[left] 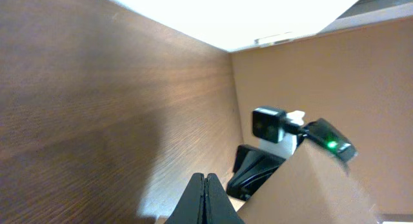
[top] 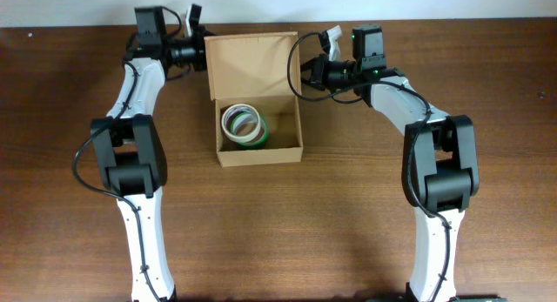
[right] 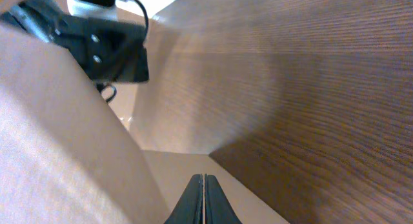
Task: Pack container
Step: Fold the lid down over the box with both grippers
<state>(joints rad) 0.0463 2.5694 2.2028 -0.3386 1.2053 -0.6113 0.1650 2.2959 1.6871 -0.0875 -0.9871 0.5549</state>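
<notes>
1. Cardboard container [top: 258, 154] sits mid-table toward the far edge, tape rolls [top: 244, 124] already inside
2. Its flap lid [top: 252, 63] stands open; closing looks left to do
3. Clenched and empty: left gripper [top: 204, 52], right gripper [top: 305, 73], flanking the lid

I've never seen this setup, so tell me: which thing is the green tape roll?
On the brown wooden table, an open cardboard box sits centre, toward the far edge. Inside lie overlapping tape rolls; the green roll alone shows green, beside a whitish roll.

No readable text, labels, brands, numbers or signs in any view
</notes>
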